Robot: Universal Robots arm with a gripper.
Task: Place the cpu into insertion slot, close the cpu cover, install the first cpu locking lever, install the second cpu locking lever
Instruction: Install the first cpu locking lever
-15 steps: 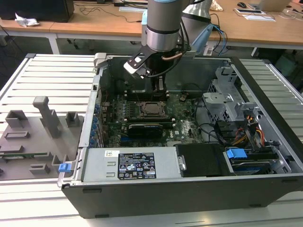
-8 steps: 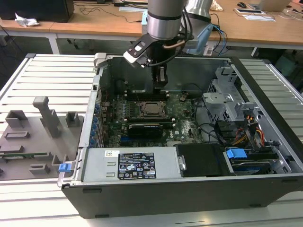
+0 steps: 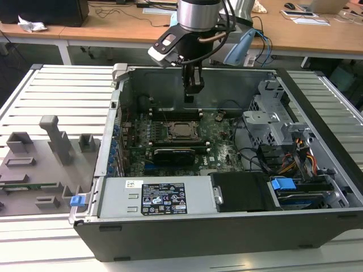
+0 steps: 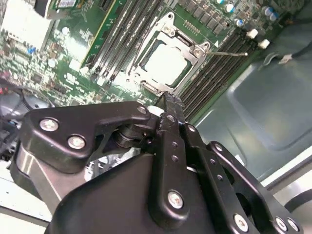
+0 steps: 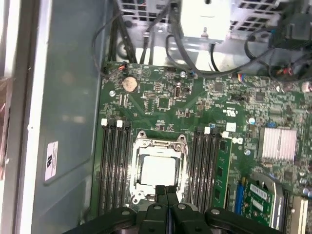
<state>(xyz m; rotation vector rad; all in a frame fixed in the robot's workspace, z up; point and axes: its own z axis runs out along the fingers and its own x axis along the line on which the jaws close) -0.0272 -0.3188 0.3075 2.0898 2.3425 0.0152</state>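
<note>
Black claw (image 5: 165, 194) pinched shut, nothing between its tips, over the socket edge in open grey metal computer case (image 3: 227, 241).
Dull silver square cpu (image 5: 158, 170) lies flat in socket, thin silvery metal cpu cover (image 5: 159, 145) framing it; long black memory slots (image 5: 114, 165) crowd both sides, open room above.

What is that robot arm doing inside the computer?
The robot arm is reaching down into an open computer case, over the green motherboard. Its jaws hang well above the socket, pressed shut with nothing between them. The cpu already sits in the socket, and the silvery cpu cover lies flat around it, with the chip's metal top showing through its window.
</note>
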